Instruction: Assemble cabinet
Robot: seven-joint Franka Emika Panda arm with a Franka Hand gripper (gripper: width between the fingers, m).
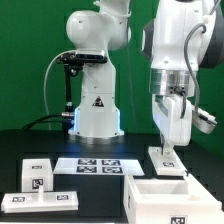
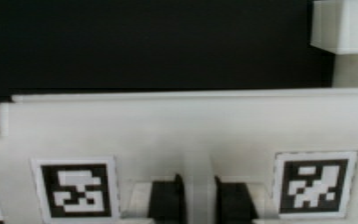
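Note:
My gripper (image 1: 165,144) comes straight down on a flat white cabinet panel (image 1: 168,163) that is held above the black table at the exterior view's right. In the wrist view the panel (image 2: 194,125) fills the lower part of the picture and shows two black-and-white tags. My gripper (image 2: 201,200) has its dark fingers (image 2: 165,200) close together, with a narrow white strip of the panel between them. The jaws look shut on it. The large white cabinet box (image 1: 138,190) stands open-topped just in front of the panel, at the lower edge.
The marker board (image 1: 95,165) lies flat in the middle of the table. Two more white tagged parts (image 1: 36,172) (image 1: 40,201) lie at the exterior view's left. A second robot base (image 1: 95,105) stands behind. Another white piece (image 2: 345,25) shows in the wrist view.

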